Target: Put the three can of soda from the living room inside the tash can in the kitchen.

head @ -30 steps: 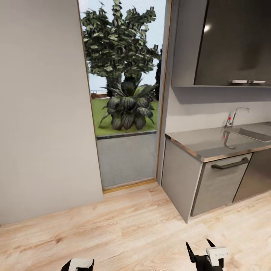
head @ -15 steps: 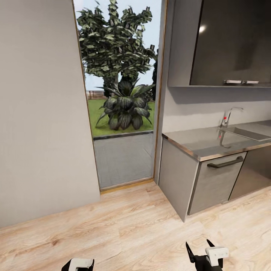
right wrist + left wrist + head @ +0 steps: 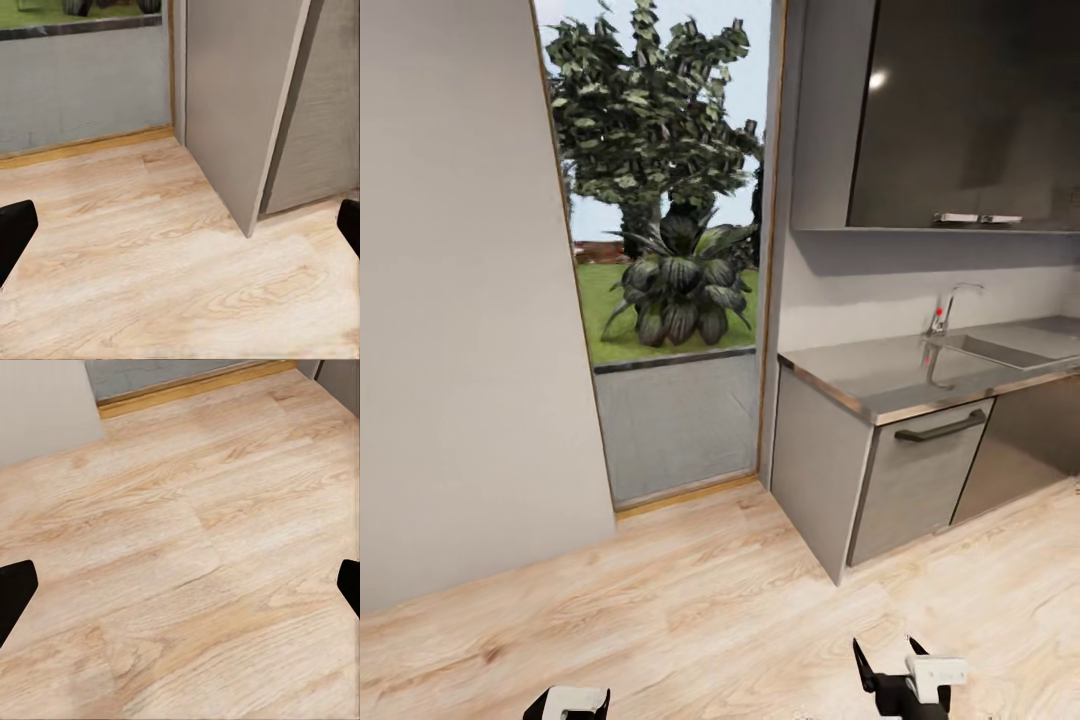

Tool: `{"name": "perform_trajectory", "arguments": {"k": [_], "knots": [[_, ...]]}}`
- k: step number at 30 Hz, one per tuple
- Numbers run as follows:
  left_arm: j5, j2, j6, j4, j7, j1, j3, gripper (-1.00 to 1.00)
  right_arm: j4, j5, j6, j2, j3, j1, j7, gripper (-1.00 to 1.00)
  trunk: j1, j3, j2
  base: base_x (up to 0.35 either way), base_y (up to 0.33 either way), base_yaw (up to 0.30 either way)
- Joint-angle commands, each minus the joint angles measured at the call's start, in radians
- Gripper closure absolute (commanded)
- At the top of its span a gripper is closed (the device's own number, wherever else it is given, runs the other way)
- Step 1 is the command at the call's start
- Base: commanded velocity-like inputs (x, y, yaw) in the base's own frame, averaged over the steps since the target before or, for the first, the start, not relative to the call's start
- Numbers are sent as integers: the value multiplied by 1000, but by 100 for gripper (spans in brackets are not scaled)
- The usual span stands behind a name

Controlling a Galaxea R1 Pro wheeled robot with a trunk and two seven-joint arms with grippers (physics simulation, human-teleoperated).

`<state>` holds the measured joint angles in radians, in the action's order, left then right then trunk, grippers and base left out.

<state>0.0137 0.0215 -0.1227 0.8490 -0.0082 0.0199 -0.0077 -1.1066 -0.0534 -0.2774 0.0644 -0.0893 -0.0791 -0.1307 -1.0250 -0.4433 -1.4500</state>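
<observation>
I see a grey kitchen cabinet with steel countertop (image 3: 880, 385) beside a glass doorway (image 3: 660, 300). No cans or bin visible. Left gripper (image 3: 180, 585) fingers spread wide over light wood floor (image 3: 187, 547); right gripper (image 3: 180, 225) likewise spread, empty.

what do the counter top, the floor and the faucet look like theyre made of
Counter top: probably brushed stainless steel, grey with a dull sheen and a soft reflection of the tap.
Floor: light wood planks or laminate, with visible grain and plank seams.
Faucet: likely polished chrome-like metal, thin and shiny, with a small red mark.
</observation>
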Motion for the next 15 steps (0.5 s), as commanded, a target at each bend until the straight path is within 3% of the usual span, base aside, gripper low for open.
{"name": "perform_trajectory", "arguments": {"k": [1,8,15], "knots": [[0,0,0,0,0,0,0,-100,0,-20,18,-2,-1,1,1,-100,0,0,0,0,0,-232],[0,0,0,0,0,0,0,-100,-1,-56,100,-3,-3,6,2,-100,0,0,0,0,0,-241],[0,0,0,-1,0,0,0,-100,-1,-62,115,-3,-6,8,3,-100,0,0,0,0,0,-247]]}}
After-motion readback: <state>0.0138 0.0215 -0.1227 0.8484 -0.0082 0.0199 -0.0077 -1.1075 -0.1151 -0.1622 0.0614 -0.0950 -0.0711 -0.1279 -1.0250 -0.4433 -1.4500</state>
